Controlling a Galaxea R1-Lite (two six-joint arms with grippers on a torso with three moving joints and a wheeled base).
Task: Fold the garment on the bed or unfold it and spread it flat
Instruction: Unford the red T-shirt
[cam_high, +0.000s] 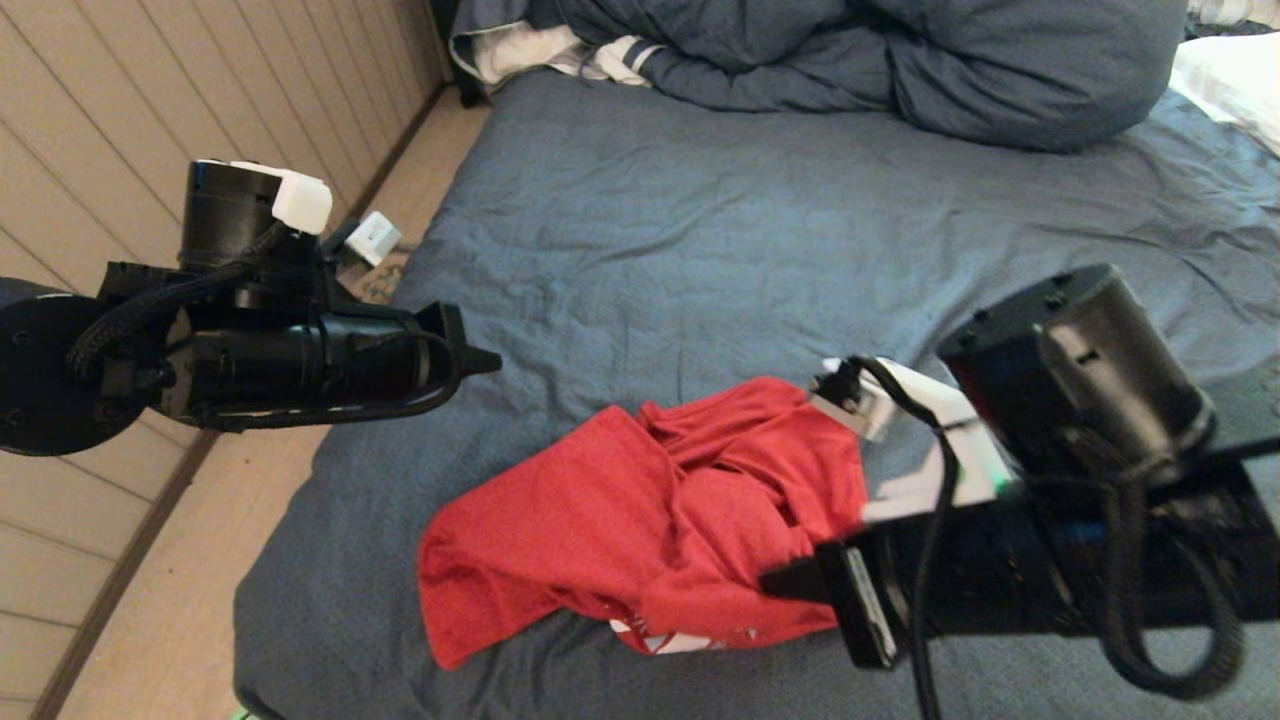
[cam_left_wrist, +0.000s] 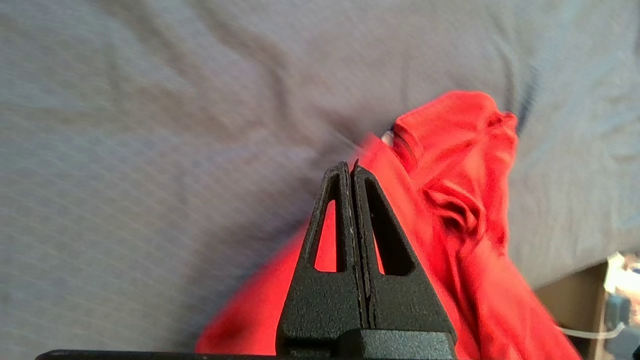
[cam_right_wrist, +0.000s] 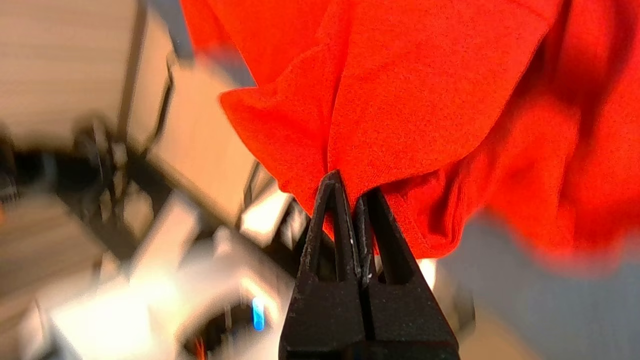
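Garment (cam_high: 640, 520): red T-shirt, crumpled in a heap on the bed (cam_high: 700, 230), lower centre of the head view, near the bed's front edge. Bit of white print peeks out under its lower edge. Right gripper (cam_right_wrist: 350, 187) has its fingers closed on a fold of the red fabric, cloth bunched at the tips and pulled up from there; in the head view it sits at the shirt's right side, lower right of frame. Left gripper (cam_left_wrist: 350, 167) hangs at mid-left of the head view, over the bed's left edge, clear of the shirt, jaws pressed together with nothing between them. Dark-blue duvet (cam_high: 900, 60) bunched along the top of the frame, well apart from the shirt.
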